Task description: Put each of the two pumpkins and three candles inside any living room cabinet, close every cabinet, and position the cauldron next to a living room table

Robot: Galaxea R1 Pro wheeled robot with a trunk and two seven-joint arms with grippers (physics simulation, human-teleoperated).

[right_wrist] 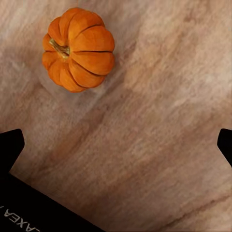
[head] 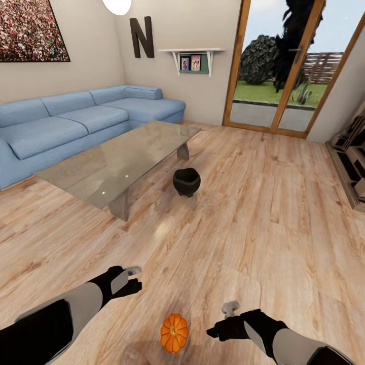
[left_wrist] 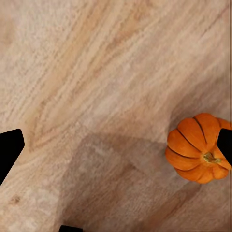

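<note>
Head view: the pumpkin (head: 174,332) sits upright on the floor (head: 263,213) — stem up — between the left gripper (head: 133,278) and right gripper (head: 223,320), both spread and empty.

Bright daylight pours through the far glass doors (head: 276,66); soft shadows pool on the floor (head: 253,203), edges bend slightly.

A: Type of place?
B: Home living room. Blue corner sofa (head: 76,121), glass-topped coffee table (head: 121,159), wood plank floor (head: 263,213).
A: Further evidence?
B: Framed picture (head: 30,30), wall letter "N" (head: 141,37), small wall shelf (head: 192,58), glazed garden doors (head: 284,71).
</note>
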